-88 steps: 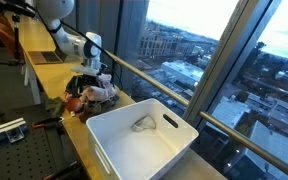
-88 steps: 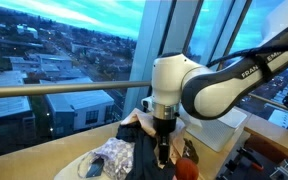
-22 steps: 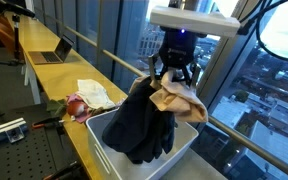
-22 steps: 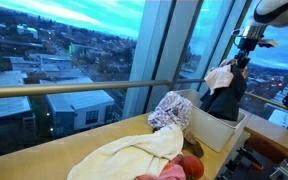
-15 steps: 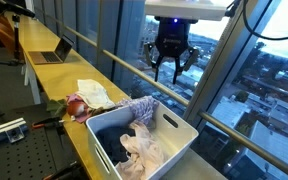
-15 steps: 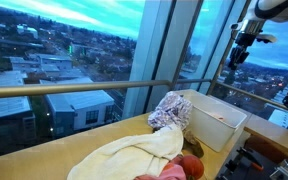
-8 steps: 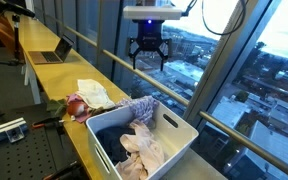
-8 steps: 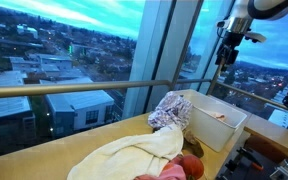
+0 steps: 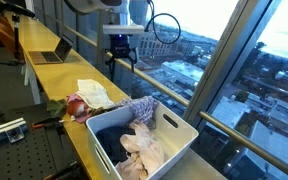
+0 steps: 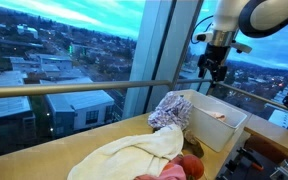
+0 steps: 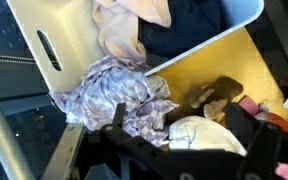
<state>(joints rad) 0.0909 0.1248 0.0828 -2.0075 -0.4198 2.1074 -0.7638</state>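
Pincer [image 9: 122,60] has swung off the white plastic bin [image 9: 180,128] toward the heap end; jaws wide, holding nothing.
Blue-purple patterned cloth [image 9: 134,105] lies well below the pincer, a little to the bin side. It is draped across the bin's rim, half in and half out, and the wrist view shows it almost straight under. Crumpled white cloth [image 9: 92,92] on the yellow wooden surface [image 9: 29,40] lies below, away from the bin.

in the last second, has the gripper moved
Yes. The gripper has left its spot above the bin and travelled toward the laptop, jaws open.
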